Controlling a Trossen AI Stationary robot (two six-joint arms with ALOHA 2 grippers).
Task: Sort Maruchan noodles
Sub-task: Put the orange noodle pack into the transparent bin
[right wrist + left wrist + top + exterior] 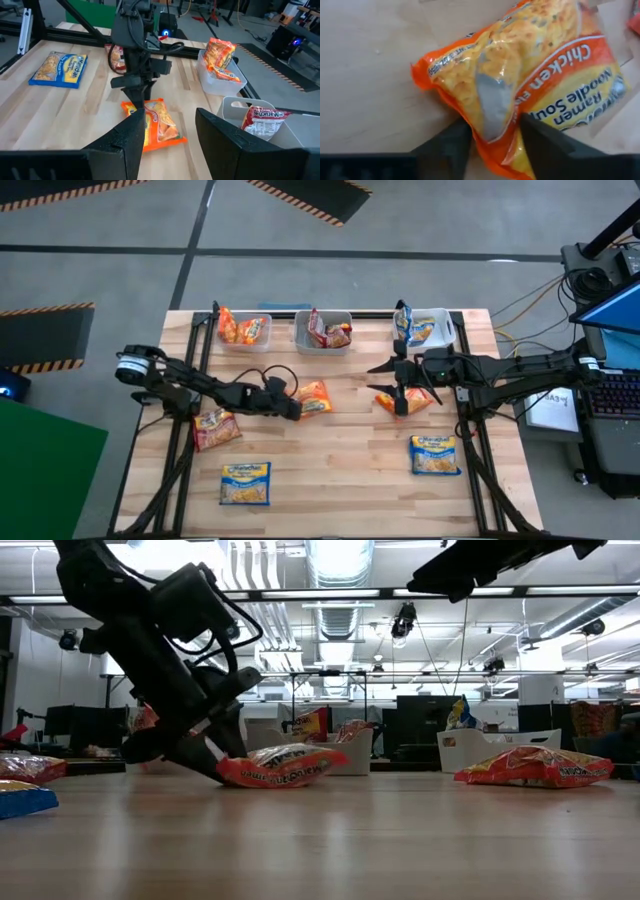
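Step in hand: pinching the orange chicken packet [314, 397] at the middle of the table. It lies flat on the table [340, 480], on the near side of the middle bin [323, 332] and well apart from it. Your left gripper [292, 409] is down at the packet's edge. In the left wrist view its two fingers [451, 145] straddle the crinkled end seam and are partly drawn in around it. Whether both pads already bite the film I cannot tell from here, since the packet hides the tips.

Finish the squeeze on the seam, not on the noodle block, so the block does not crack or squirt out. Lift straight up before you swing. The low view shows the packet's far end resting on the wood, and it will drag if you travel early.

The right gripper [403, 393] hangs over a second orange packet [412, 399], nearer the right bin [432, 328]. Its fingers [131, 131] are half spread and empty. Keep it parked there, clear of the left arm's path toward the middle bin's neighbour, the left bin [245, 330], which already holds orange packets.
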